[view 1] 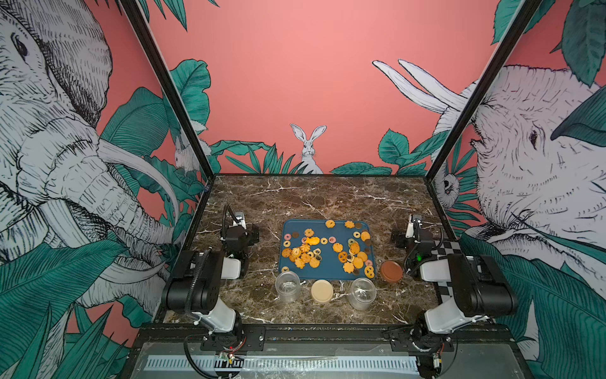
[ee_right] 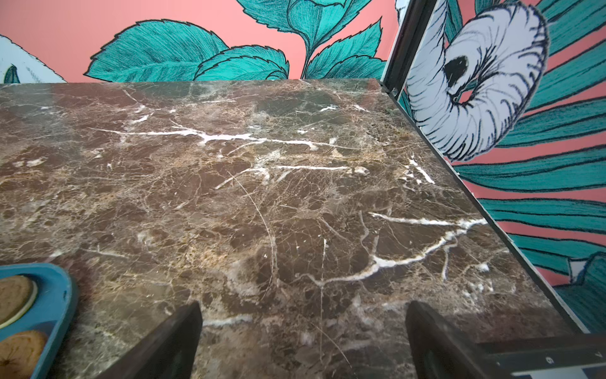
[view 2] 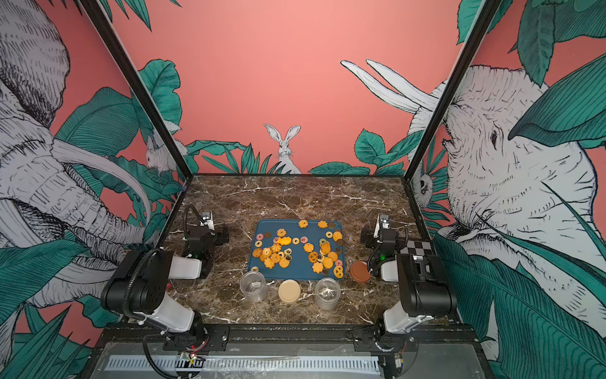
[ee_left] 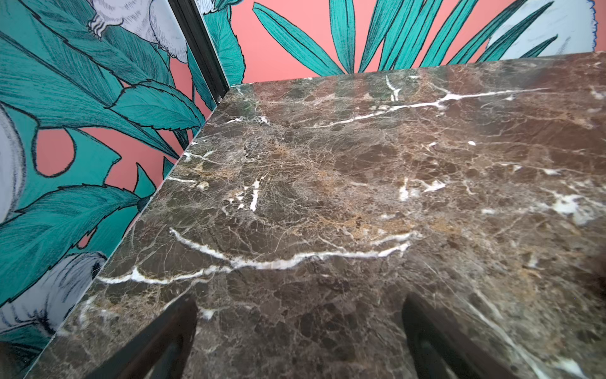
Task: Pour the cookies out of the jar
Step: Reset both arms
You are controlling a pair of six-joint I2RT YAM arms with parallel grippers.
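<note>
Top views both show the cookies (view 1: 305, 257), scalloped rounds, rings and pretzel shapes, mostly orange-yellow, scattered over a blue tray (view 1: 328, 267) on the veined brown marble surface (view 1: 311, 197), with a clear cylindrical jar (view 1: 287, 286) and a second jar (view 1: 362, 293) upright just beside its near edge, a cream lid (view 1: 322, 291) between them and a brown lid (view 1: 391, 271) by the tray's corner. Left wrist view: the left end effector (ee_left: 301, 341) has its dark flat fingers apart over bare marble, gripping nothing. Right wrist view: the right end effector (ee_right: 303, 341) is likewise spread and empty near the tray's rounded rim.
</note>
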